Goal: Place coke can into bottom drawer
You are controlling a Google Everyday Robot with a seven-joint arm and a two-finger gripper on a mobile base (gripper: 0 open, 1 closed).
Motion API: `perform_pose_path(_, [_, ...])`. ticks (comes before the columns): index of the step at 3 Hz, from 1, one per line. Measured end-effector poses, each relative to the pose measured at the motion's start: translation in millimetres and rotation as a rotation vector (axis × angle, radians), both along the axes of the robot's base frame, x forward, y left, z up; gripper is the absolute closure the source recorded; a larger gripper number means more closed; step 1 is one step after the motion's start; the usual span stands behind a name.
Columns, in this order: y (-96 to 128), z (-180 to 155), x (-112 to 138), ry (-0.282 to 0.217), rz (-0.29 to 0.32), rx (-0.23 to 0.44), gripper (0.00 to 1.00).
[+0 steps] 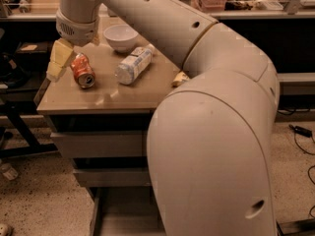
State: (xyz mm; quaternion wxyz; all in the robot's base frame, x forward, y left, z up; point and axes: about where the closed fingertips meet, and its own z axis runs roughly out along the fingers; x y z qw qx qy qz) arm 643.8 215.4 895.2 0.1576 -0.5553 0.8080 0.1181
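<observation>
The coke can (pixel 82 71), red with a silver top, lies on its side on the left part of the tan cabinet top (pixel 98 100). My gripper (pixel 69 63) hangs from the arm's wrist just above and left of the can. It is open, with one yellowish finger (pixel 58 60) down beside the can's left side; the other finger is mostly hidden behind the wrist. The bottom drawer (pixel 123 215) is pulled out at floor level below two shut drawer fronts. My arm hides the drawer's right part.
A clear white-labelled bottle (pixel 133 65) lies right of the can. A white bowl (pixel 120 36) stands behind it. A snack packet (pixel 179 78) peeks out from behind my arm. My large arm fills the right half. Dark shelving stands to the left.
</observation>
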Motion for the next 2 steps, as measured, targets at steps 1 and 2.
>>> perform_pose_path(1, [5, -4, 8, 0.004, -0.011, -0.017, 0.00])
perform_pose_path(2, [6, -21, 26, 0.017, -0.056, -0.072, 0.00])
